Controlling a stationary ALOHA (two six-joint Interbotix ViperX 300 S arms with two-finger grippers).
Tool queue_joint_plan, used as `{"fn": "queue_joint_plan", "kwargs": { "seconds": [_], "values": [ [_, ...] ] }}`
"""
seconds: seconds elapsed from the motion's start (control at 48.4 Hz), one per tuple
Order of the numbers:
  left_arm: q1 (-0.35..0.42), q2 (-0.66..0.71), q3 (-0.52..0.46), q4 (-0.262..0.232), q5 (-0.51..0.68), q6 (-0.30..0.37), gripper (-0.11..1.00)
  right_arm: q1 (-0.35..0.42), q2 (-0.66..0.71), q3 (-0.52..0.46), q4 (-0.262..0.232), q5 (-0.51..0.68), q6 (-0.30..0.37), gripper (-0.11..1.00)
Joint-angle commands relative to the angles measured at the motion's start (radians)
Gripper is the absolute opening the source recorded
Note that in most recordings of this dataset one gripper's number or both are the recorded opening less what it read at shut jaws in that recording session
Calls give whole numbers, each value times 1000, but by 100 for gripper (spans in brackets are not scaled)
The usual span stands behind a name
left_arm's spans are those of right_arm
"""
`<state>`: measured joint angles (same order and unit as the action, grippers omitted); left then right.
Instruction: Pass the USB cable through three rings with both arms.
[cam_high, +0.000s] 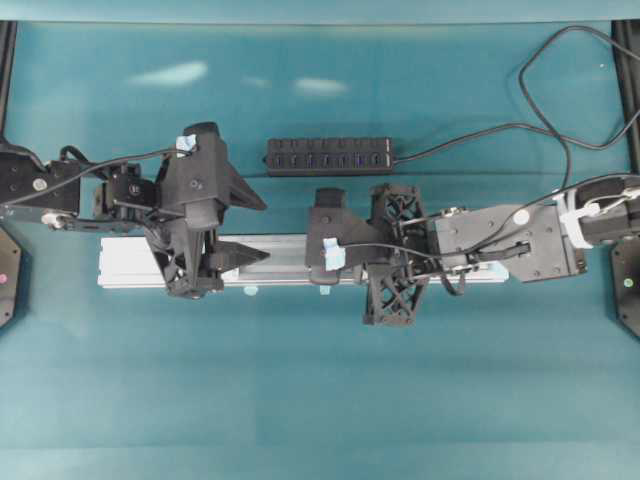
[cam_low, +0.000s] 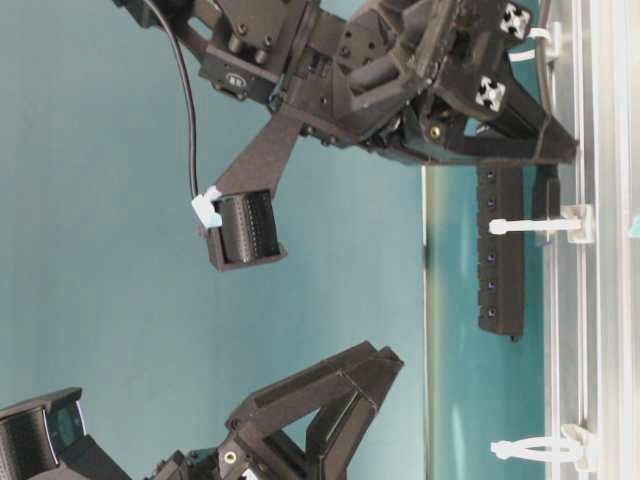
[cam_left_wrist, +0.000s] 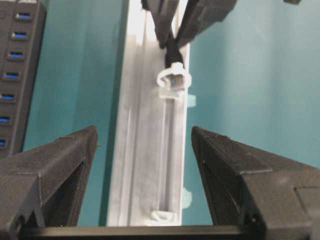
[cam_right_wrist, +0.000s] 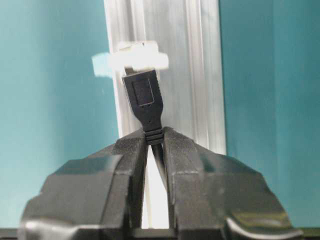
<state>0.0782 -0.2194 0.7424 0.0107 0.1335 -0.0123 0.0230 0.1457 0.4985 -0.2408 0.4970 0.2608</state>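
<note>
The right gripper (cam_right_wrist: 154, 142) is closed tightly on the USB cable (cam_right_wrist: 146, 102), just behind its small black plug, and the plug sticks out in front of the fingertips. In the right wrist view the tip of the plug is at a white ring (cam_right_wrist: 137, 57) that stands on the silver rail (cam_right_wrist: 192, 75); this ring is blurred, so I cannot tell from this view how far the plug is inside it. In the left wrist view the same plug (cam_left_wrist: 174, 80) shows inside the loop of that ring (cam_left_wrist: 172, 79), with the right arm's fingers just behind it at the far end of the rail (cam_left_wrist: 150, 150). A second ring (cam_left_wrist: 162, 216) stands on the rail closer to the left gripper (cam_left_wrist: 145, 145). The left gripper is wide open and holds nothing; its two fingers stand on both sides of the rail, not touching it. In the overhead view the left gripper (cam_high: 255, 232) is over the left part of the rail (cam_high: 130, 265) and the right gripper (cam_high: 322, 262) is near the middle, well apart from it. The black USB hub (cam_high: 330, 156) lies on the far side of the rail, on the teal table (cam_high: 320, 400), and its cord runs to the right. In the table-level view two rings (cam_low: 535, 226) are clearly visible, standing upright on the rail.
</note>
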Motion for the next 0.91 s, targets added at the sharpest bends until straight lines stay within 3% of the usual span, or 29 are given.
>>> {"fn": "queue_joint_plan", "kwargs": {
  "seconds": [0.0,0.889],
  "values": [
    [0,-14,-11,2,-9,-2,78,8,-5,-15,9,-34,11,-8],
    [-51,80,-5,2,-67,-3,75,-11,3,-38,40,-71,75,-8]
  ]
}}
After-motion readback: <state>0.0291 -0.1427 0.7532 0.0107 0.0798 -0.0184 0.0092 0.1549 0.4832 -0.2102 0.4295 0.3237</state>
